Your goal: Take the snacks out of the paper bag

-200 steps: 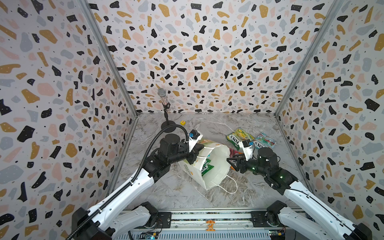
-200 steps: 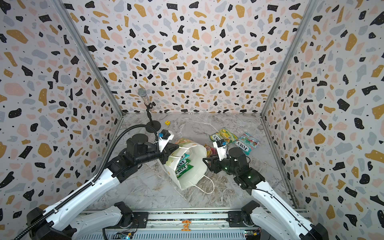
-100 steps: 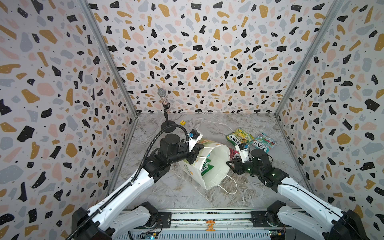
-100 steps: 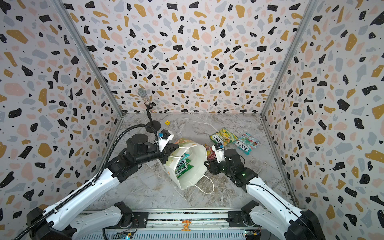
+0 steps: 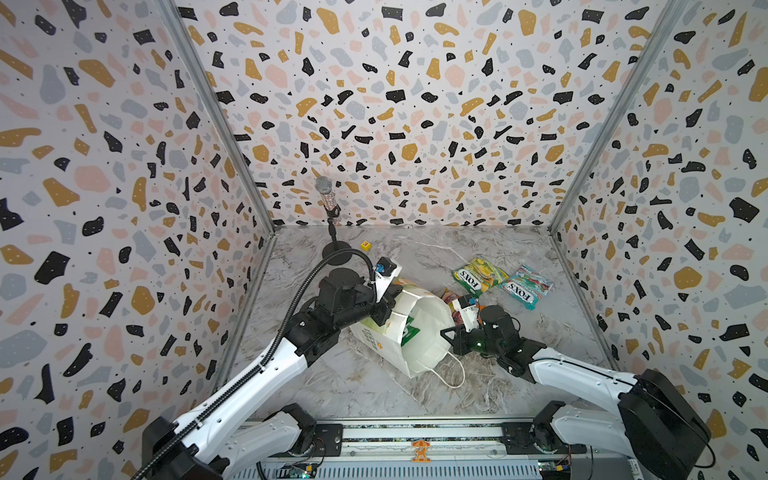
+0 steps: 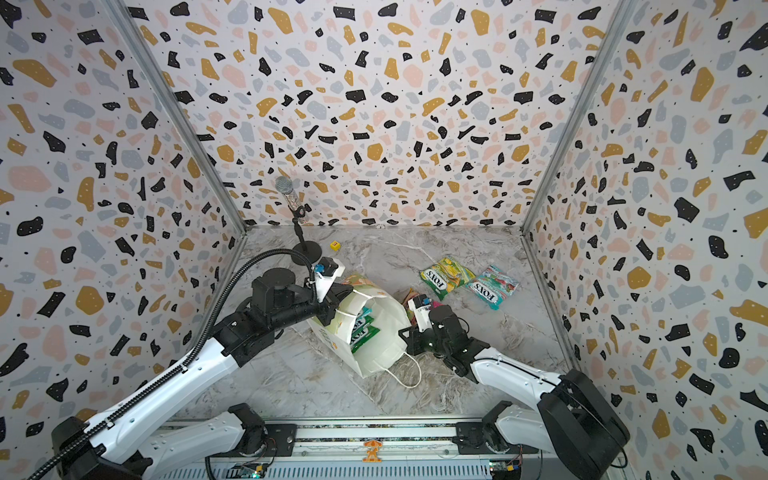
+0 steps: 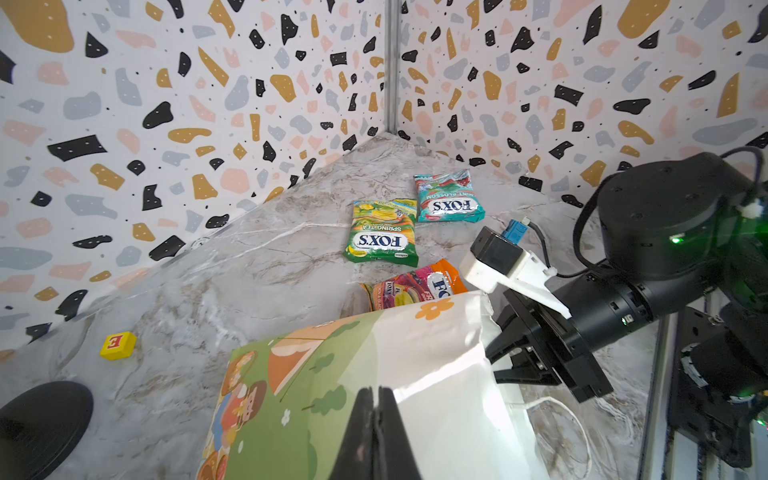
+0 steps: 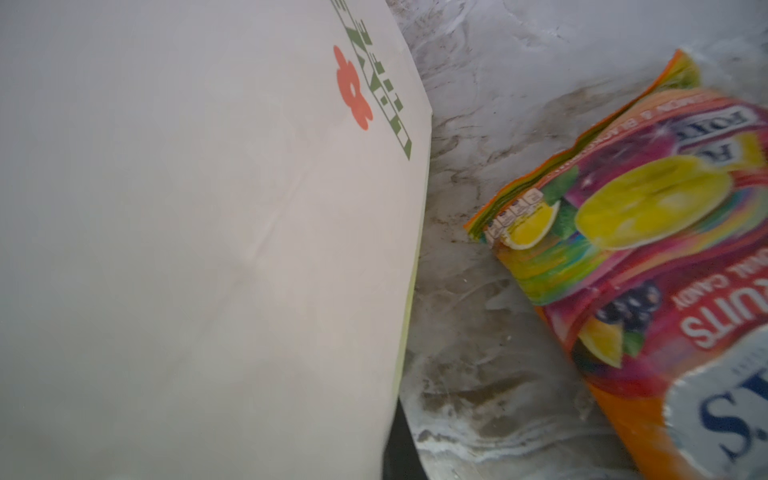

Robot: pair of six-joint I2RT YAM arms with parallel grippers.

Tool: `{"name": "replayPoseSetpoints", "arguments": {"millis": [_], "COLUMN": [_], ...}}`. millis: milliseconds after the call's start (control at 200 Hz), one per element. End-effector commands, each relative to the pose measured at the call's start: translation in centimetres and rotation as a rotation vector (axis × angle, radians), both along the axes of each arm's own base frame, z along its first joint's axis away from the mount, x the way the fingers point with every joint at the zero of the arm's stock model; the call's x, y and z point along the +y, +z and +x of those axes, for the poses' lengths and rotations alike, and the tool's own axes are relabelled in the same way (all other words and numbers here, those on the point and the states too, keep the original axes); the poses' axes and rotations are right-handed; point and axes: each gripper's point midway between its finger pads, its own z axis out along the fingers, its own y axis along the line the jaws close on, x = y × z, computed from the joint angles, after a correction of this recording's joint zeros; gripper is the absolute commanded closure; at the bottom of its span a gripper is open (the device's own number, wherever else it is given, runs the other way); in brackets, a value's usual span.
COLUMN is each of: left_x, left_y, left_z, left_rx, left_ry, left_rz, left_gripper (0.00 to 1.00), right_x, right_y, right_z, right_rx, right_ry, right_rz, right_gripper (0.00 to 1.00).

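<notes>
Both top views: paper bag (image 5: 419,345), mouth open, mid-table; left gripper (image 5: 385,311) fingers clamped on its left rim, right gripper (image 5: 447,332) fingers pinched together on its right rim; three snacks (image 5: 478,276) far right.

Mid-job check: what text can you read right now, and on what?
"FOX'S SPRING TEA": green-yellow pouch.
"FOX'S MINT BLOSSOM": teal pouch.
"...UITS", "...AL CANDY": orange pouch, cut off.
"E": yellow cube.
"LIFE": paper bag, rest of print cut off.
Too small to read: pouches inside the bag.
</notes>
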Motion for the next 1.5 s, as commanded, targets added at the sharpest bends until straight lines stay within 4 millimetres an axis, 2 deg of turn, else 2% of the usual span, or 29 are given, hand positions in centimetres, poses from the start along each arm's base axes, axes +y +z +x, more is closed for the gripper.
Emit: {"name": "replayPoseSetpoints", "arguments": {"millis": [0,155,275,446,586,686,866,986,1287,1492], "left_x": [1.2,2.4,3.0,3.0,2.8,2.6,2.0,1.9,2.1,1.8], "left_y": [0.3,-0.4,-0.5,-0.4,-0.4,-0.2,0.1,0.2,1.3,1.8], "left_z": [0.9,1.5,1.5,1.3,1.2,1.0,0.5,0.3,-0.2,-0.8], "left_rx": [-0.037,-0.033,-0.049,-0.054,-0.052,-0.053,-0.056,-0.06,-0.097,-0.111], "left_ry": [0.08,0.146,0.169,0.168,0.154,0.139,0.099,0.088,0.081,0.047], "left_rz": [0.024,0.085,0.084,0.077,0.066,0.058,0.035,0.026,-0.011,-0.029], "left_gripper": [1.0,1.0,1.0,1.0,1.0,1.0,1.0,1.0,1.0,1.0], "right_x": [2.0,3.9,4.3,2.1,-0.4,-0.9,0.8,2.6,7.4,9.9], "right_y": [1.2,0.6,0.5,1.5,3.1,5.1,8.8,9.6,6.1,4.5], "right_z": [0.7,1.6,1.9,1.8,1.0,-0.3,-3.5,-5.1,-6.6,-5.7], "right_rx": [-0.035,-0.023,-0.026,-0.068,-0.115,-0.151,-0.199,-0.189,-0.085,-0.008], "right_ry": [-0.013,-0.012,-0.022,-0.086,-0.139,-0.101,0.085,0.197,0.321,0.305], "right_rz": [0.064,0.063,0.053,-0.007,-0.03,0.0,0.113,0.153,0.106,0.102], "right_gripper": [0.94,0.94,0.86,0.63,0.58,0.57,0.56,0.56,0.59,0.64]}}
